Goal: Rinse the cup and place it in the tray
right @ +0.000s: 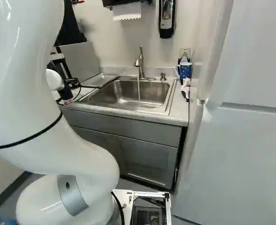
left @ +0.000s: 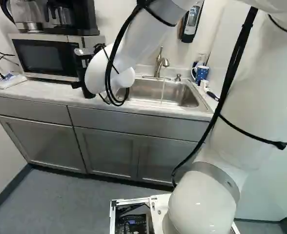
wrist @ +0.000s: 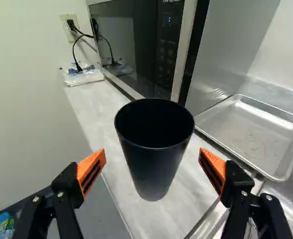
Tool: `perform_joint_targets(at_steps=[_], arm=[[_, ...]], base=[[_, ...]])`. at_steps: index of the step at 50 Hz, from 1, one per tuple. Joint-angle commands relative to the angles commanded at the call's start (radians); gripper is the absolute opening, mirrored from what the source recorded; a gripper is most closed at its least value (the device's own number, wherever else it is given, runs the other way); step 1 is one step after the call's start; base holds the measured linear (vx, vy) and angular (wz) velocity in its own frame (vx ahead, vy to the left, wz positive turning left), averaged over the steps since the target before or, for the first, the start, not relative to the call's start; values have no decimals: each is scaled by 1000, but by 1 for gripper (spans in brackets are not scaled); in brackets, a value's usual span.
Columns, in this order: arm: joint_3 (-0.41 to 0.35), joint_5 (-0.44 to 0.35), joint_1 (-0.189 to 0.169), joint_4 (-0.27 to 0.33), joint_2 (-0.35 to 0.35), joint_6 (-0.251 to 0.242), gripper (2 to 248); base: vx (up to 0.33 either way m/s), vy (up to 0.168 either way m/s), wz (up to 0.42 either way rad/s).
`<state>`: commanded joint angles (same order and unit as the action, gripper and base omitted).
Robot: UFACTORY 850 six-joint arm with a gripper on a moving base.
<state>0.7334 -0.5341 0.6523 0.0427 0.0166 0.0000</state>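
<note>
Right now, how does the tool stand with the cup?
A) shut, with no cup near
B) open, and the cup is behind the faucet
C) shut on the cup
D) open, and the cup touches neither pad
D: in the wrist view, the tool is open, with a visible gap between the dark cup and each orange pad.

Black cup (wrist: 155, 164) upright on counter (wrist: 94, 104); silvery tray (wrist: 251, 134) flat beside sink (right: 124, 93).
</note>
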Motion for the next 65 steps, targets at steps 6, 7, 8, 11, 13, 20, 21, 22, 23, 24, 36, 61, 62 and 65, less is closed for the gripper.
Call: perform_joint_targets(at_steps=[6,7,8,11,13,20,21,22,23,24,36,61,62,65], arm=[[-14,-47,0,0,-1,0,247],[-17,-55,0,0,-1,0,247],[-19,-62,0,0,-1,0,247],[-25,-86,0,0,0,0,247],[-29,-101,0,0,1,0,247],[-40,-156,1,0,5,0,247],[-42,-164,1,0,6,0,247],[-43,-171,1,0,6,0,247],[-45,-181,1,0,8,0,247],[-46,-186,1,0,9,0,247],[-60,-276,5,0,21,0,247],[-89,-362,8,0,49,0,247],[-90,-365,8,0,50,0,247],[-94,-377,8,0,54,0,247]], base=[[0,0,0],[0,0,0],[0,0,0],[0,0,0],[0,0,0],[0,0,0],[0,0,0],[0,0,0],[0,0,0],[0,0,0],[0,0,0],[0,0,0],[0,0,0],[0,0,0]])
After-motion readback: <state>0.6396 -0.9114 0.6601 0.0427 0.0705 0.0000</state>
